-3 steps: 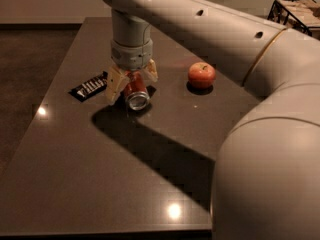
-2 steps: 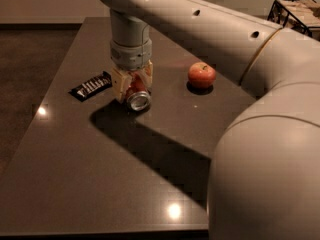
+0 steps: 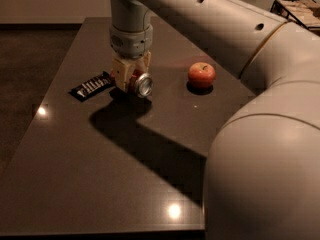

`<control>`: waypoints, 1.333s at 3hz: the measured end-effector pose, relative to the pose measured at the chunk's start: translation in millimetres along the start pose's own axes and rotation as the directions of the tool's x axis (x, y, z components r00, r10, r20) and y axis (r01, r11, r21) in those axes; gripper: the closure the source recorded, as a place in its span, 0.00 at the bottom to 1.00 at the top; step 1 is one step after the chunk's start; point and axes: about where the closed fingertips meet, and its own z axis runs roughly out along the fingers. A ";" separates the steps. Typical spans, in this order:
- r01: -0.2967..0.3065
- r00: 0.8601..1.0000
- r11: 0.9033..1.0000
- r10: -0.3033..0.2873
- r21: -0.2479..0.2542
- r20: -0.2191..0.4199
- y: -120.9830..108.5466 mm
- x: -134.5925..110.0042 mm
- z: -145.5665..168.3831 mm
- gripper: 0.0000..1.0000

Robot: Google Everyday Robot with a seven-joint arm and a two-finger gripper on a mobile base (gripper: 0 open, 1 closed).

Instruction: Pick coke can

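The coke can (image 3: pixel 140 84) is red with a silver end facing the camera. It lies sideways between the fingers of my gripper (image 3: pixel 131 79), raised a little off the dark table (image 3: pixel 100 174). The gripper hangs from the wide pale arm, near the table's far left part, and is shut on the can. Most of the can's red side is hidden by the fingers.
A flat black candy bar wrapper (image 3: pixel 91 85) lies just left of the gripper. A round red apple (image 3: pixel 201 74) sits to the right. A wire rack (image 3: pixel 296 8) stands at the far right. The arm's big elbow fills the lower right.
The gripper has closed on the can and lifted it slightly up off the table. The wrapper and the apple have not moved.
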 end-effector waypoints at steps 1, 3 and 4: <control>0.093 0.995 0.996 -0.093 0.000 0.044 3.8 -5.3 -29.1 1.00; 0.241 0.960 0.970 -0.241 0.020 0.143 17.5 -10.7 -80.4 1.00; 0.238 0.956 0.971 -0.239 0.030 0.171 17.0 -19.7 -79.7 1.00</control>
